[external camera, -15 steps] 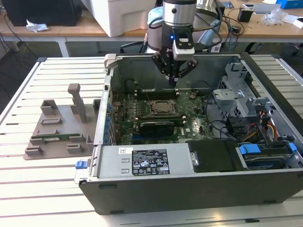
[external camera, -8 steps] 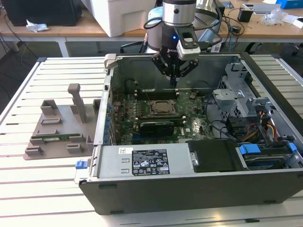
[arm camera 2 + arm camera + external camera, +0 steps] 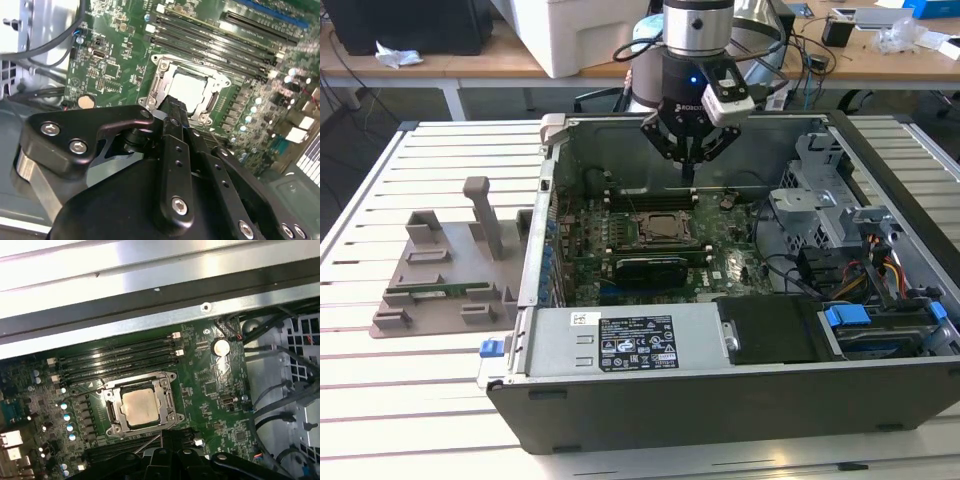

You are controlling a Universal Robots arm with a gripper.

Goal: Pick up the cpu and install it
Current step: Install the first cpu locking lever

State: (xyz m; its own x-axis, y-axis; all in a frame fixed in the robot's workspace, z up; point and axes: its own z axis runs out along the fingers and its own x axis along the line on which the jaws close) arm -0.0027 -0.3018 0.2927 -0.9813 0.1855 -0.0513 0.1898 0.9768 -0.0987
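The cpu (image 3: 665, 228) lies flat in the silver-framed socket on the green motherboard, inside the open computer case. Its silver-grey top shows in both wrist views (image 3: 189, 90) (image 3: 140, 407), ringed by the socket's metal frame (image 3: 112, 410). My gripper (image 3: 688, 178) hangs well above the board, over the socket's right side in the exterior view and a little apart from the cpu. Its black fingers (image 3: 175, 150) are pressed together with nothing seen between them. The gripper's tip (image 3: 170, 435) hangs well above the socket and a thin metal lever (image 3: 150, 442).
Case walls (image 3: 720, 400) enclose the board. A power supply (image 3: 630, 340) lies at the front, and drive bays and cables (image 3: 880, 270) are at the exterior view's right. Memory slots (image 3: 115, 357) run beside the socket. A grey holder (image 3: 440, 270) stands on the slatted table at the exterior view's left.
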